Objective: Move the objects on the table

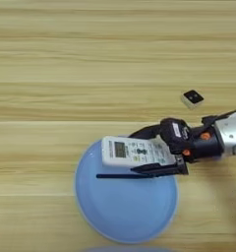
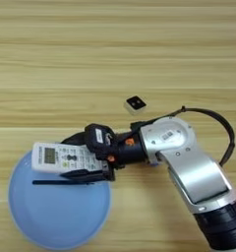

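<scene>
Wood surface [image 1: 51, 64]. Light-blue plate [image 1: 127, 214] near front edge. End effector [image 1: 162, 156] clamped on white remote [image 1: 134, 152], above plate's rim. Thin black stick [image 1: 115, 175] beneath. Black gadget [image 1: 192, 98] apart. Risk: released remote lands on stick, tips off rim.

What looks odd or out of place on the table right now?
Nothing is spilled or damaged. The white remote is held by the right gripper over the light-blue plate, above the thin black stick. A small black gadget sits alone farther back.

One plate [image 1: 125, 216], one remote [image 1: 134, 151], one black stick [image 1: 115, 175], one square gadget [image 1: 192, 98].
</scene>
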`<control>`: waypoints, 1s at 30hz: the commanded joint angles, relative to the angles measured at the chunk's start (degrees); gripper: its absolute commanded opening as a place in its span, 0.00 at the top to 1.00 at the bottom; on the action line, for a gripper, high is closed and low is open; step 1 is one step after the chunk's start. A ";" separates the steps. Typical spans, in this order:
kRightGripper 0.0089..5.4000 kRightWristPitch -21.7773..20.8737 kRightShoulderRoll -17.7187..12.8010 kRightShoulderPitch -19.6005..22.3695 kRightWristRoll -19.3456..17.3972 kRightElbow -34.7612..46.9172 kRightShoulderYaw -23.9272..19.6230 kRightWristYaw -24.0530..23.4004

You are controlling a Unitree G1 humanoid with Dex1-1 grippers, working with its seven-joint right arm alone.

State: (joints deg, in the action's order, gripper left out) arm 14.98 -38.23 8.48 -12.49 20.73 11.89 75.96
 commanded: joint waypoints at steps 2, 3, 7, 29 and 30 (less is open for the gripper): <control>0.46 -5.48 -1.07 1.87 0.65 -1.64 0.37 -0.36; 0.46 -6.28 -0.98 2.00 0.73 -2.39 0.77 0.01; 0.46 -10.55 -0.43 2.47 1.92 -5.51 2.71 1.43; 0.46 -15.32 1.75 1.21 14.05 -9.38 13.44 -1.05; 0.46 -15.24 1.95 1.19 14.36 -9.81 13.65 -1.23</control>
State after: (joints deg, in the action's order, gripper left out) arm 0.55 -35.96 7.36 1.20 10.51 26.52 77.56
